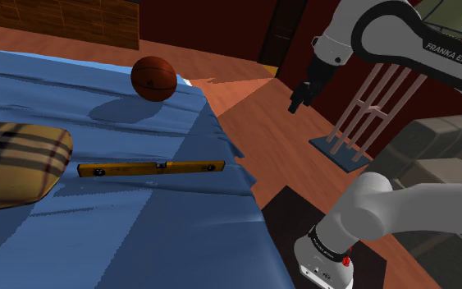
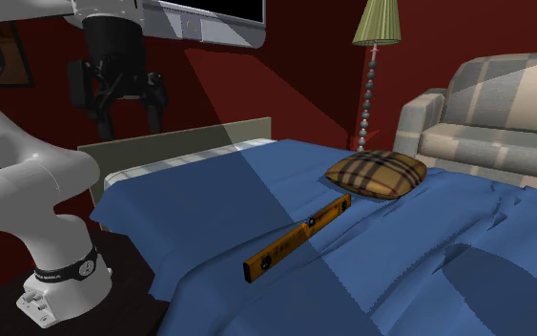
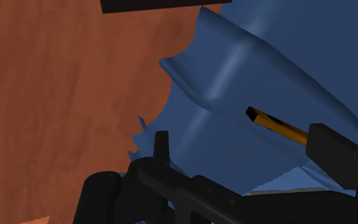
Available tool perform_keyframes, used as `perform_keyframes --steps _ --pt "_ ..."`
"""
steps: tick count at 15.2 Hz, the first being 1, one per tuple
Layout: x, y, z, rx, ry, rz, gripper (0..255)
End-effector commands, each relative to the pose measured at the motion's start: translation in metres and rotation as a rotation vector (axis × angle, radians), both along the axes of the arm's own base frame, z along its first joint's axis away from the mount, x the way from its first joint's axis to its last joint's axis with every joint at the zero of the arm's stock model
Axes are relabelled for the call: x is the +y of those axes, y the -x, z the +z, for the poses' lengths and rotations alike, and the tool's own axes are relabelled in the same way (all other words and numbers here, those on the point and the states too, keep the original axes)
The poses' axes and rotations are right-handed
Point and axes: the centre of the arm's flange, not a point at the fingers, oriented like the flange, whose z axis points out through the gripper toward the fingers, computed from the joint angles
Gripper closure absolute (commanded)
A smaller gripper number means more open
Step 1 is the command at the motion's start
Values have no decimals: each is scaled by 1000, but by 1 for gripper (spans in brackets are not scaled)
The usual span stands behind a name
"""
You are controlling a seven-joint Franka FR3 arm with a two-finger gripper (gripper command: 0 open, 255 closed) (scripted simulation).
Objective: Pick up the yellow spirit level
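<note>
Shoulder view, closest first: the blue-covered bed point(image 1: 139, 238), and there's the yellow spirit level point(image 1: 151, 169) lying flat on it, one end near the bed's edge, the other near a plaid pillow point(image 1: 16, 164). Farther back, a basketball point(image 1: 153, 79) sits on the cover. Past the edge, the pincer point(image 1: 296, 100) hangs above the wooden floor point(image 1: 253, 123), well apart from the level, fingers spread wide, gripping nothing.

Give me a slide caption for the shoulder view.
Yellow spirit level on blue bedspread beside plaid pillow, basketball nearby; open gripper beyond bed edge.
</note>
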Motion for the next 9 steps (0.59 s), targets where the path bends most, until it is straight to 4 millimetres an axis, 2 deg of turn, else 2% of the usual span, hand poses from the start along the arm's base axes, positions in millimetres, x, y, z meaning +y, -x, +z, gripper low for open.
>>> perform_keyframes --steps 1,9 --pt "0 0 0 0 0 0 0" --pt "35 -87 -52 39 15 214 0"
